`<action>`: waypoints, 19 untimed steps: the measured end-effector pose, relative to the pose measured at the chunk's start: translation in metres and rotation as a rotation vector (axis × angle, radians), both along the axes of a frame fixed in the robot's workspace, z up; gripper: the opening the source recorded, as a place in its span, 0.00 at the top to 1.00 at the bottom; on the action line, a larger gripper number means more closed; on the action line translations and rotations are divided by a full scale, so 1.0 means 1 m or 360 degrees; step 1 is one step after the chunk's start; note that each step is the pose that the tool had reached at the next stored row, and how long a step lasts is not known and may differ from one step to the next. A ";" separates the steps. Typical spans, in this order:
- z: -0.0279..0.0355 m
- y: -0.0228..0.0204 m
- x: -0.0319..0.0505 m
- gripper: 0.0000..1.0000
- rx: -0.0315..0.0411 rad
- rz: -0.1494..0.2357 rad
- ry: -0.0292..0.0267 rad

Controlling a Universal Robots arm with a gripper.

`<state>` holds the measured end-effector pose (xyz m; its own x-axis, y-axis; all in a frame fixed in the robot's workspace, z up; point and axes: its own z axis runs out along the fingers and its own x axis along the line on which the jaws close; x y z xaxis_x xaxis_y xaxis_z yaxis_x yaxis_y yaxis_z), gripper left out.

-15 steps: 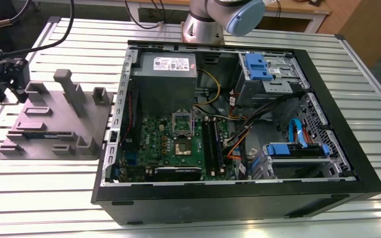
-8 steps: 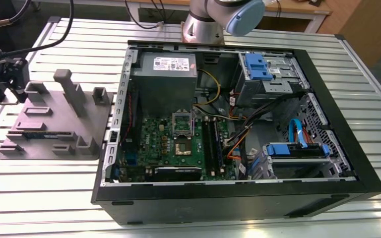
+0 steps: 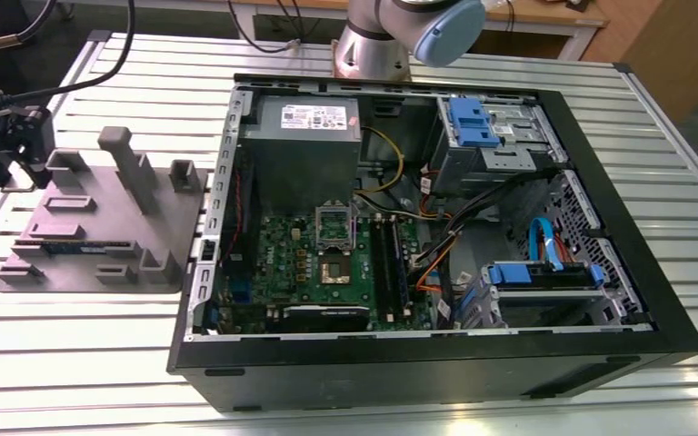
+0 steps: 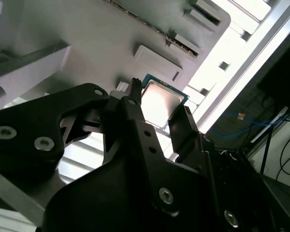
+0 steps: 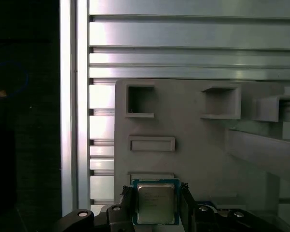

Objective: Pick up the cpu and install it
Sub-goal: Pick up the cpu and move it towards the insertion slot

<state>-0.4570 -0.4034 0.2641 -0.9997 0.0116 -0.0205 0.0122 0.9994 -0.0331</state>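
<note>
We see the gripper in the first wrist view with its black fingers drawn in against two opposite edges of the cpu, so it has the chip clamped between them, silvery top towards the camera. In the second wrist view the same chip sits between the two fingertips, well above the grey moulded tray, close to a shallow rectangular recess; its underside does not touch the tray. In the exterior view the gripper hangs at the exterior view's left edge, over the far corner of the tray, which lies flat on a table of ribbed aluminium slats. Just beside the tray, towards the exterior view's right, an open black computer case lies on its side on the same table, showing a green motherboard, a metal-framed socket and a grey box with a white label. The arm's base stands behind the case. Beyond the table we make out wooden furniture and dark cables.
</note>
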 end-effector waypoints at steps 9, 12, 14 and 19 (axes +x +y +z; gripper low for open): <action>0.0164 0.0000 0.0000 0.53 0.0000 0.0000 -0.00080; 0.0299 0.0000 -0.0001 0.53 0.0000 0.0000 -0.00080; 0.0391 0.0000 0.0000 0.53 0.0000 0.0000 -0.00082; 0.0618 0.0001 0.0000 0.53 0.0000 0.0000 -0.00082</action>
